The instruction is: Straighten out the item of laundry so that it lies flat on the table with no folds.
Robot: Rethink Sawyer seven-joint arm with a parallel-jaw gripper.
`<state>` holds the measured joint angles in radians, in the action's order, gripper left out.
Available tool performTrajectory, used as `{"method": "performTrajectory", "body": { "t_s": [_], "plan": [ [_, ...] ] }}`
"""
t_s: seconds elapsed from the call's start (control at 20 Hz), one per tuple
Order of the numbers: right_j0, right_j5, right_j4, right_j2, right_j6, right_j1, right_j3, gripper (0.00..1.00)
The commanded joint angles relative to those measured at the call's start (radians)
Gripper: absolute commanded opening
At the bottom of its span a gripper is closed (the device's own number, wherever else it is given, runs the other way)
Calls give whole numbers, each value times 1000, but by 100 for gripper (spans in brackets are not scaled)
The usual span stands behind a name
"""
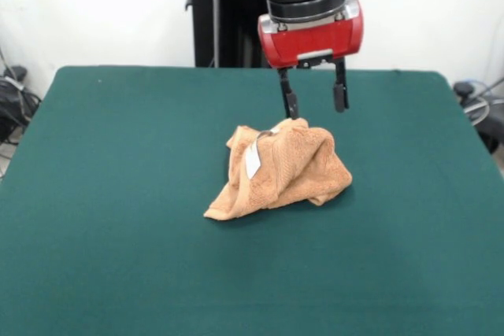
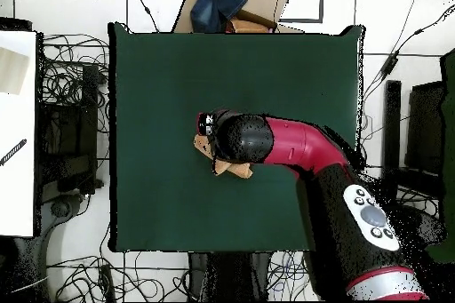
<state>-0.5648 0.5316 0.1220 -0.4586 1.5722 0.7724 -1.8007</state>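
Note:
The item of laundry is an orange-tan towel bunched in a folded heap near the middle of the dark green table. A small white label shows on its upper left side. My gripper hangs open just above the heap's top edge, one finger close to the cloth and nothing between the fingers. In the overhead view the arm covers most of the towel, and only small orange bits show at the arm's left end.
Cardboard and a dark blue cloth lie beyond the table's far edge in the overhead view. Cables run along the floor at the left. A white surface stands at the far left.

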Motion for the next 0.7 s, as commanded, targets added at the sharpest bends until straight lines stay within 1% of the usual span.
{"method": "performTrajectory", "body": {
  "t_s": [0.05,0.5,0.7],
  "plan": [
    [-26,163,-31,-70,-15,-26,35,100],
    [-57,197,-18,-90,-45,-38,54,100],
    [-53,195,-5,-91,-35,-46,66,100]
  ]
}}
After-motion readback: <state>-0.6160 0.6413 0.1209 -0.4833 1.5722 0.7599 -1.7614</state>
